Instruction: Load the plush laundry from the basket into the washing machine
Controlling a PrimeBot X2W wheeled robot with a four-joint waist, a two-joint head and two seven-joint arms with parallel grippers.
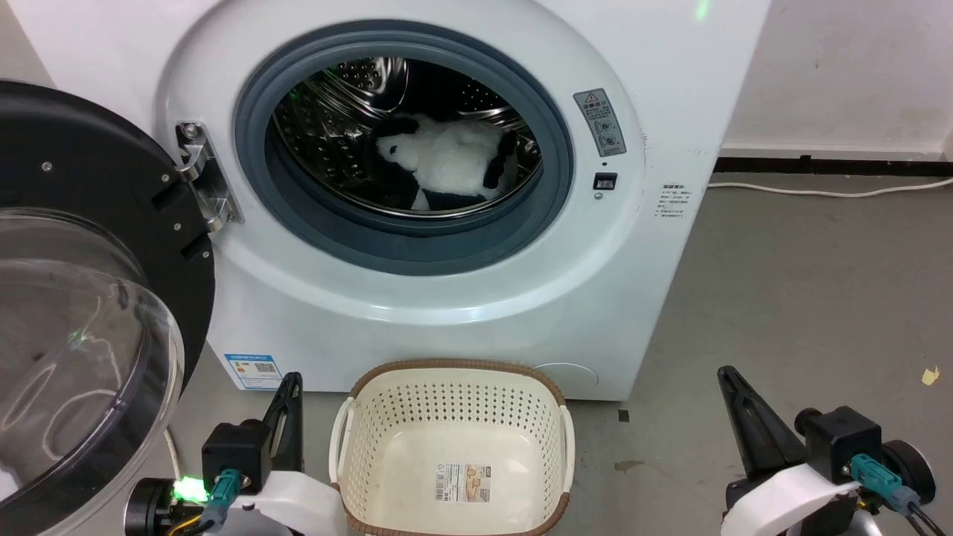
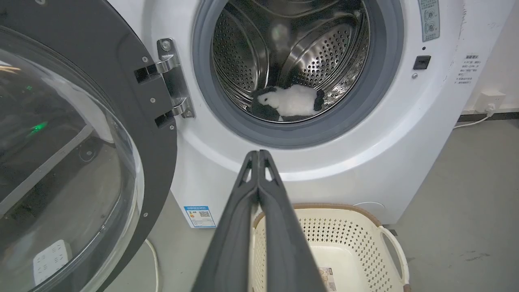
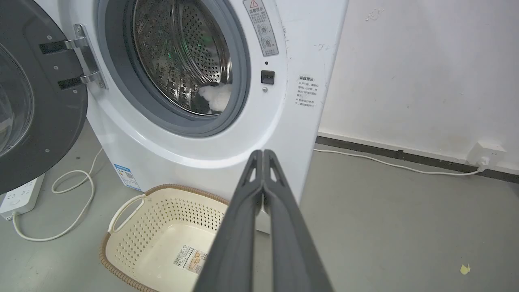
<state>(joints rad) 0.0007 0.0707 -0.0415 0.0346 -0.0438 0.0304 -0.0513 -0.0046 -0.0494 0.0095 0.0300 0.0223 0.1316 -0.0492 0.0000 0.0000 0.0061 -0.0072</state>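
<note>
Both pincers together, tips touching. Left gripper [image 2: 258, 154] has its two dark fingers pressed flat against each other, pointing up at the washer front; from the head camera it [image 1: 292, 381] sits low, just beside the left handle of the basket [image 1: 454, 366]. Right gripper [image 3: 262, 153] is the same, fingers meeting along their length; it [image 1: 726, 374] hangs over bare floor [image 1: 804, 298], well apart from the basket's right side.

Basket stands on the floor just in front of the washing machine [image 1: 670, 112], under the door opening. Cream perforated walls, brown rim, and the label [image 1: 463, 482] on its bottom is in plain sight.

Plush laundry [image 1: 447, 160] is inside the drum [image 1: 335, 126], lying on the drum's bottom behind the grey seal [image 1: 417, 249]. White body, black patches, pale face turned to the left. Left wrist camera shows it [image 2: 294, 101] too; right wrist camera catches a white bit [image 3: 217, 97] past the seal's edge.

Door [image 1: 74, 223] is swung wide open on the left hinge [image 1: 205, 182], clear dome facing out.

White cable [image 1: 819, 192] runs along the floor by the wall. Power strip [image 3: 20, 196] lies on the floor under the door. Small yellow scrap [image 1: 929, 376] on the floor at right.
</note>
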